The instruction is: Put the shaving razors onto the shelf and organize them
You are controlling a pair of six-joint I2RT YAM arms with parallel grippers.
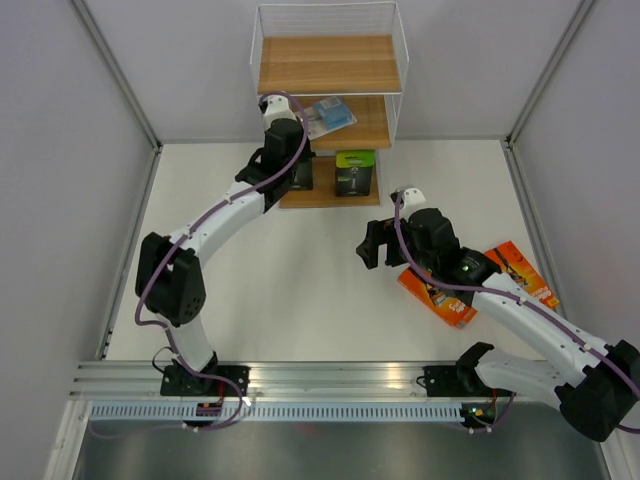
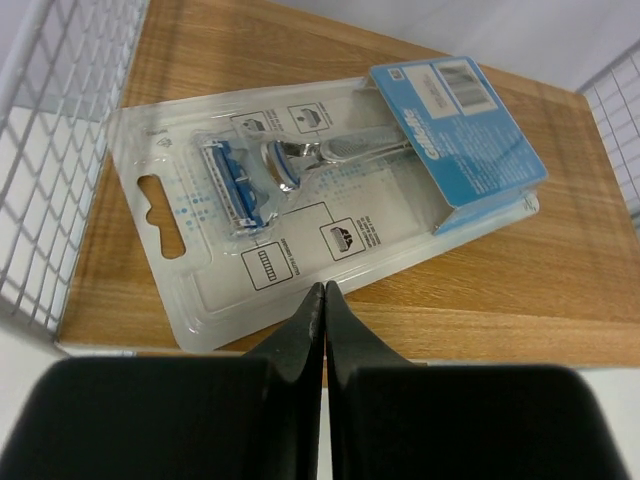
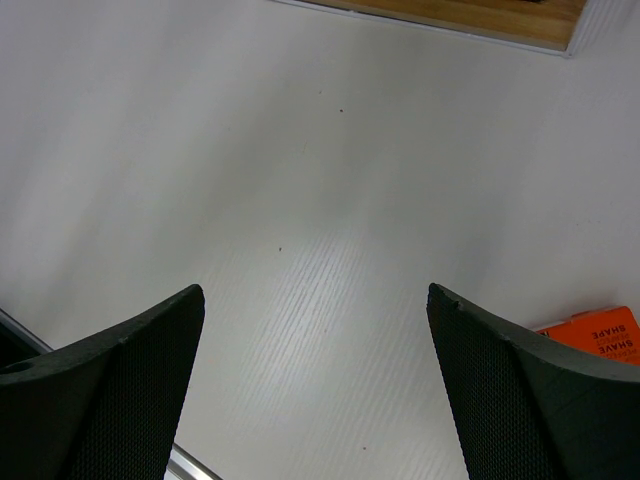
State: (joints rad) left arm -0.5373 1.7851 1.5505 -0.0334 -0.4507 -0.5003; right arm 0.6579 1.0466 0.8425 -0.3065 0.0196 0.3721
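The shelf [image 1: 330, 65] stands at the far centre of the table. The clear-and-light-blue razor pack [image 1: 330, 116] lies flat on its middle board, and fills the left wrist view [image 2: 330, 190]. My left gripper [image 1: 296, 128] is shut and empty, its tips [image 2: 325, 292] at the pack's near edge by the board's front. A black and lime-green pack [image 1: 355, 172] stands on the bottom board; a second one [image 1: 303, 176] is partly hidden by my left arm. Two orange packs [image 1: 437, 295] [image 1: 522, 268] lie on the table under my right arm. My right gripper [image 1: 378, 243] is open and empty over bare table [image 3: 315, 300].
The shelf has white wire mesh sides [image 2: 50, 150]. A corner of an orange pack [image 3: 590, 328] shows by my right finger. The bottom board's edge [image 3: 480, 15] is at the top of the right wrist view. Grey walls enclose the table; a metal rail [image 1: 330, 380] runs along the near edge.
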